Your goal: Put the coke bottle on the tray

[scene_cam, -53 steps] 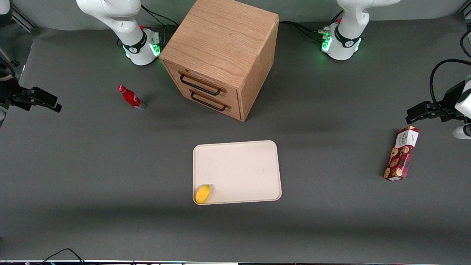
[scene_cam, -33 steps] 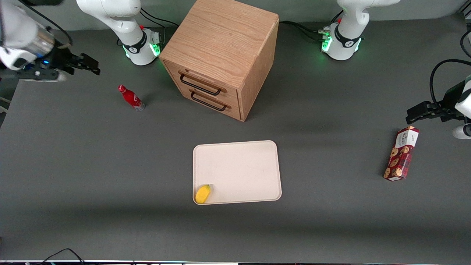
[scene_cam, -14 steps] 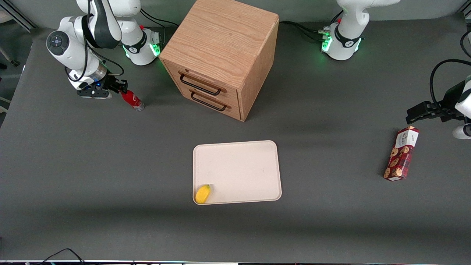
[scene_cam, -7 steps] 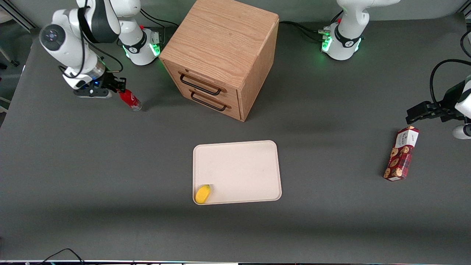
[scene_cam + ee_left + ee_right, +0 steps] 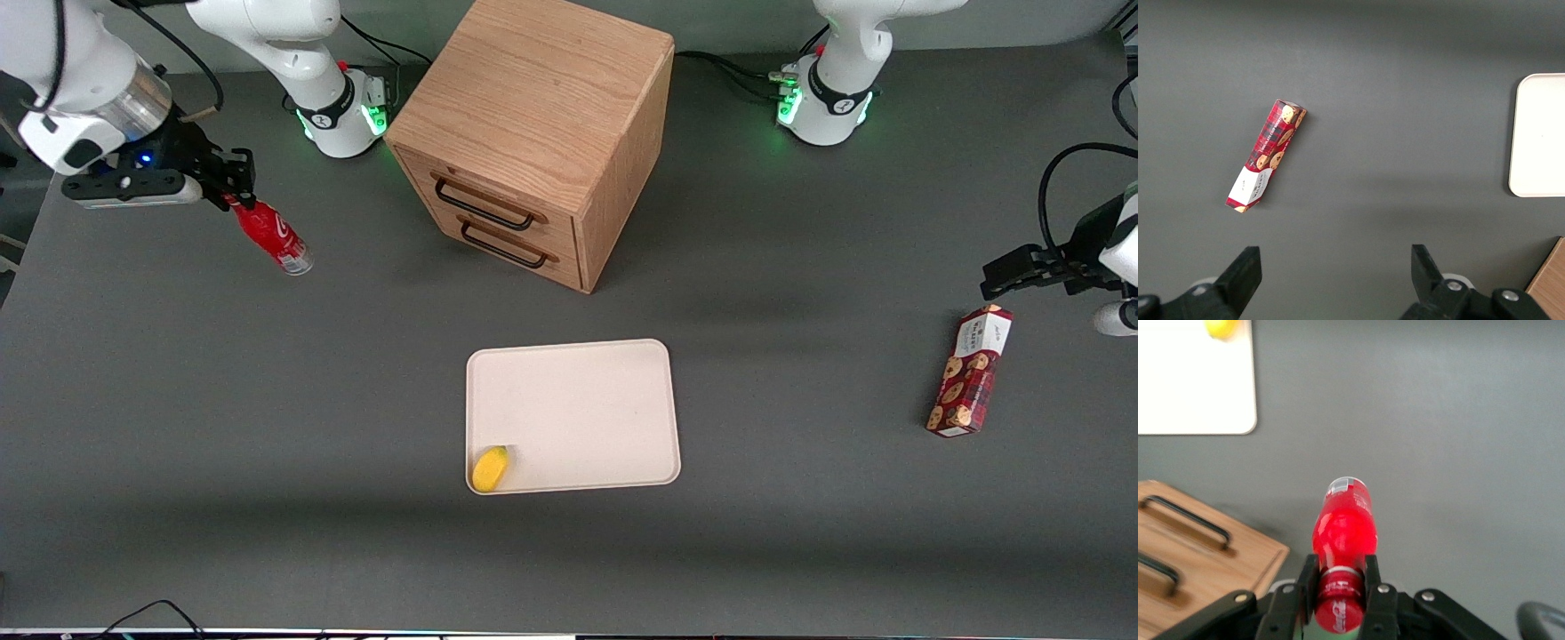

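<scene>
Coke bottle (image 5: 270, 236) hanging by its neck, just under the red cap, from the claw (image 5: 233, 185), both fingers (image 5: 1373, 577) pressing in on either side of that neck in the right wrist view. Long axis pointing down and away from the claw, clear base lowest; appearing tilted in the front view, base toward the camera, though probably hanging near plumb. Seemingly off the bench (image 5: 267, 400), no contact showing at the base, so judging the lift done and the carry about to begin. Hanging toward the working arm's end of the bench, beside the wooden drawer cabinet (image 5: 533, 133) but well apart from it.

Tray (image 5: 578, 391) lying nearer the front camera than the bottle and farther toward the middle of the bench, in front of the cabinet's drawers, well apart from the claw. Coming move therefore turning on one thing: travelling toward the camera and toward the parked arm's end, passing in front of the cabinet's near corner instead of over it. Working arm alone within reach of this. Small yellow object (image 5: 490, 468) sitting on the tray's nearest corner on the working arm's side; most of the tray bare for setting the base down. Slim bottle, narrow base: likely tipping if released tilted or high. Red cookie box (image 5: 970, 370) lying far toward the parked arm's end, out of the way
</scene>
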You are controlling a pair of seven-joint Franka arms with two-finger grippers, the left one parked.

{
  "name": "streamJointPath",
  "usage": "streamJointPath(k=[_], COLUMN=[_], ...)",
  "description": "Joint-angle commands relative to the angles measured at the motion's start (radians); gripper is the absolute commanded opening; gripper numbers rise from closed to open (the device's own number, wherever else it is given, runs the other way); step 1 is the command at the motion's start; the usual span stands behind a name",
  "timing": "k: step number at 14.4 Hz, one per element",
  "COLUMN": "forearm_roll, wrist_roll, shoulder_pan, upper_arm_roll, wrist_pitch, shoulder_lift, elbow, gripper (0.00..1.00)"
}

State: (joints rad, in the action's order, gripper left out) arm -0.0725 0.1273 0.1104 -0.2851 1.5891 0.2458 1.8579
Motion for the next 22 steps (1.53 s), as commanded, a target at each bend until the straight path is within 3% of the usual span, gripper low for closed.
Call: streamJointPath(k=[1, 5, 10, 13, 14, 17, 18, 20, 22], forearm_roll=[0.008, 0.025, 0.265, 0.405, 0.440, 0.467, 0.471, 0.476, 0.514], wrist_roll=[0.176, 0.527, 0.861, 0.983, 0.998, 1.000, 1.002, 1.009, 1.005], shoulder_pan=[0.005, -0.020, -0.052, -0.084, -0.086, -0.086, -0.086, -0.086, -0.084], upper_arm_roll=[-0.101, -0.256, -0.414, -0.430, -0.430, -0.430, -0.428, -0.427, -0.431], wrist_pitch=[-0.178, -0.094, 0.164, 0.282, 0.323, 0.353, 0.353, 0.353, 0.339], shoulder_lift=[-0.330, -0.521, -0.785, -0.879, -0.896, -0.918, -0.921, -0.924, -0.898], elbow=[-0.443, -0.485, -0.477, -0.436, -0.413, -0.401, -0.399, -0.402, -0.416], gripper=[0.00, 0.00, 0.00, 0.00, 0.00, 0.01, 0.14, 0.97, 1.00])
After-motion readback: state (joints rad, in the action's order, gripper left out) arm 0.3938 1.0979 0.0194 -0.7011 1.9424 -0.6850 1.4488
